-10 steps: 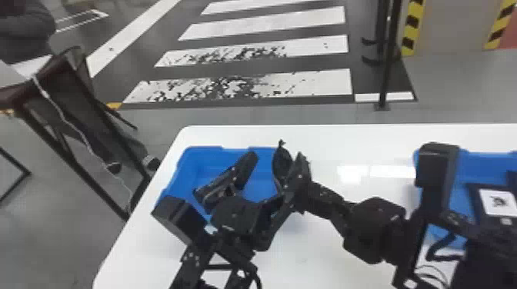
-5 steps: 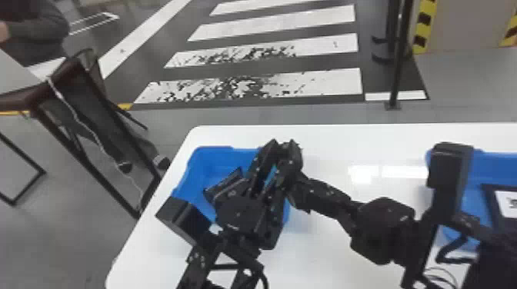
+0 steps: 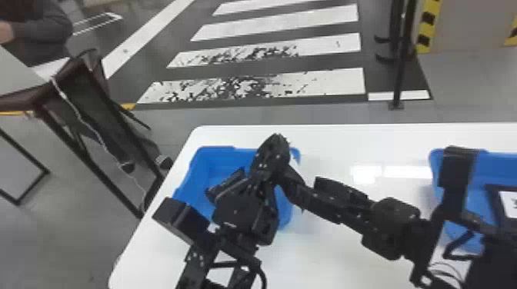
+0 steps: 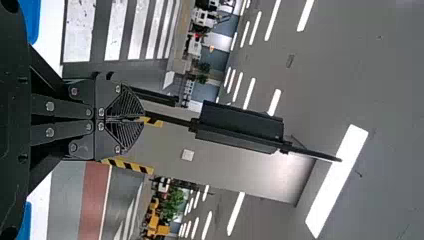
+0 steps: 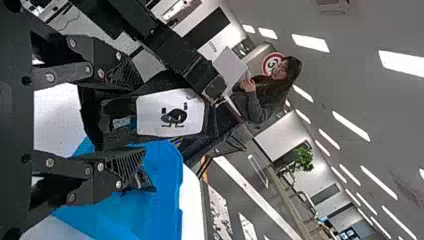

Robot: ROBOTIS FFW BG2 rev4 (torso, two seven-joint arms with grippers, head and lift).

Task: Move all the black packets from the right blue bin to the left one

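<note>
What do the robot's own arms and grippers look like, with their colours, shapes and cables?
The left arm and right arm are black, built from blocky, jointed segments. Black cables loop beside the right one. The left gripper and right gripper are black too, with pale round screw heads and ribbed inner surfaces.

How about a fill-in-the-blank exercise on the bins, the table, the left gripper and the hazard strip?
The left bin and the right bin are both ____.
They stand on a table whose top is ____.
The left gripper is ____ (open or shut).
Beyond the table, a hazard strip is striped black and ____.

Missing words: blue; white; shut; yellow.
</note>
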